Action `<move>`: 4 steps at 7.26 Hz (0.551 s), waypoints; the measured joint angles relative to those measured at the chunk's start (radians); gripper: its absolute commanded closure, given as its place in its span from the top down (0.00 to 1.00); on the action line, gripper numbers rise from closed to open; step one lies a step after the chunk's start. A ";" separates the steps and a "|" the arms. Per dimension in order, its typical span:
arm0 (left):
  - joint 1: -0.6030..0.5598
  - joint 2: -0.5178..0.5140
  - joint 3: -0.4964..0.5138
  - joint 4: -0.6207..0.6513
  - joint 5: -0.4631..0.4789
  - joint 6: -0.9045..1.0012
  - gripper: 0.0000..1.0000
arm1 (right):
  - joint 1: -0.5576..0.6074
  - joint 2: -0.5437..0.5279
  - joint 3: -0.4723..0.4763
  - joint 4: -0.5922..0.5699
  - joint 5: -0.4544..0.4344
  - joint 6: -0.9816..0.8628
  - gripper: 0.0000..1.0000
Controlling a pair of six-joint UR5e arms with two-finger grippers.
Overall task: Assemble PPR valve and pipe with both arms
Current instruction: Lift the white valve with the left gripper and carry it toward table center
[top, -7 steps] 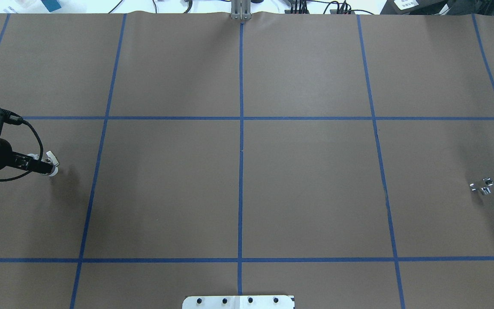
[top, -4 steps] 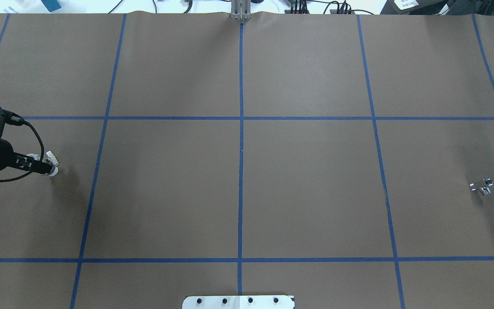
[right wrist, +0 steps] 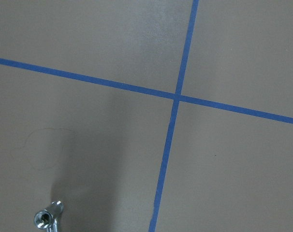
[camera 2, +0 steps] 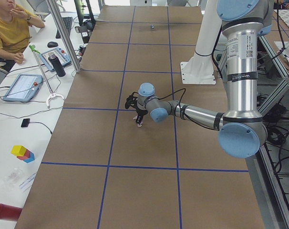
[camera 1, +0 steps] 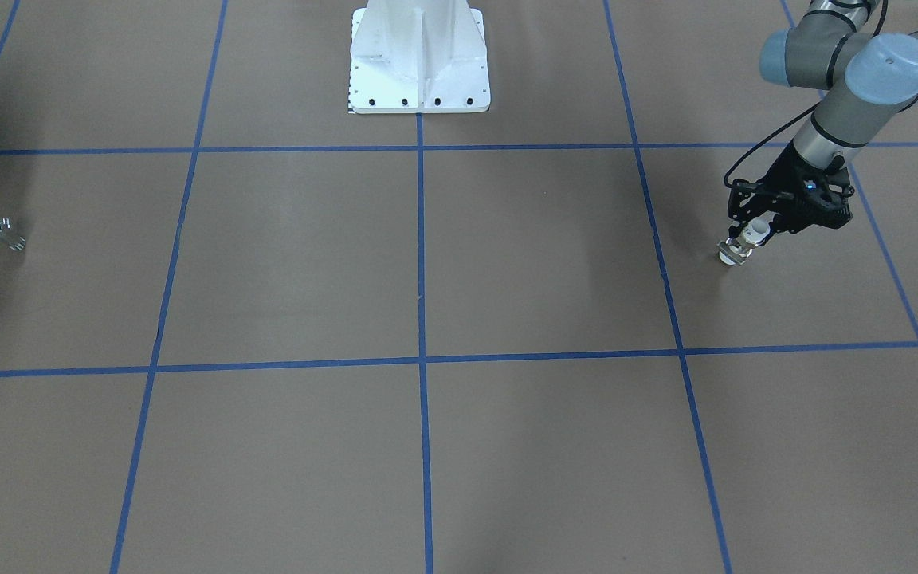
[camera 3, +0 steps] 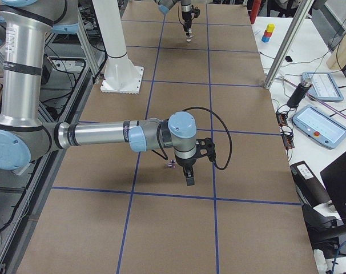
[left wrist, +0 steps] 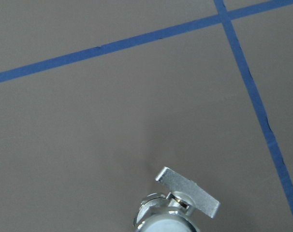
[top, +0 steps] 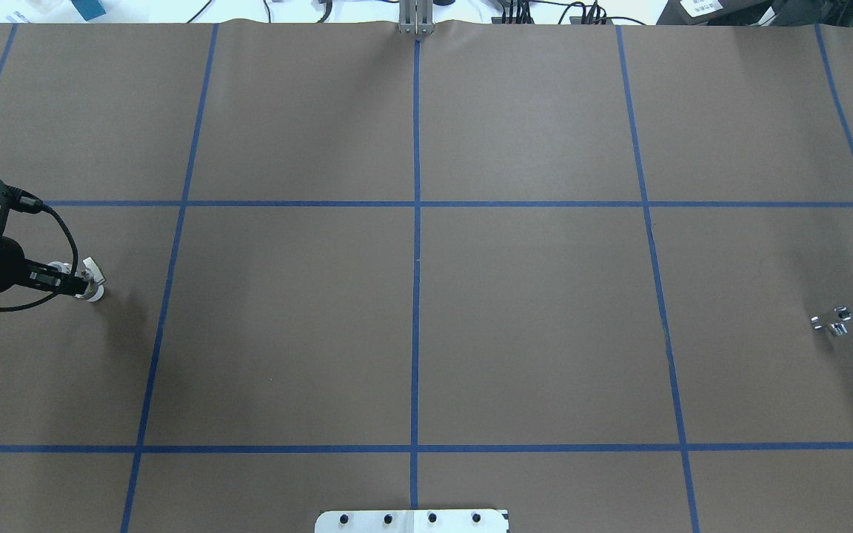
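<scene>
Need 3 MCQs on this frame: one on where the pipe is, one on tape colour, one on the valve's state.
1. In the overhead view, the pipe lies:
A) far right
B) centre
C) far left

2. The tape lines on the table are:
A) red
B) blue
C) yellow

3. The PPR valve is:
A) joined to the pipe
B) lying untouched
C) gripped by the left gripper

Key: 1 A, it sits alone near the right edge. 2 B, every grid line is blue. 3 C, the front-facing view shows the left gripper closed around its white end.
</scene>
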 measured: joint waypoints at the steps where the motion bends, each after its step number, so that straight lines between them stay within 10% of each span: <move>1: 0.000 -0.035 -0.021 0.064 0.000 -0.028 0.00 | 0.000 -0.002 -0.001 0.000 0.000 -0.001 1.00; 4: 0.025 -0.245 -0.050 0.291 0.005 -0.184 0.00 | 0.000 -0.008 0.000 0.000 0.000 -0.003 1.00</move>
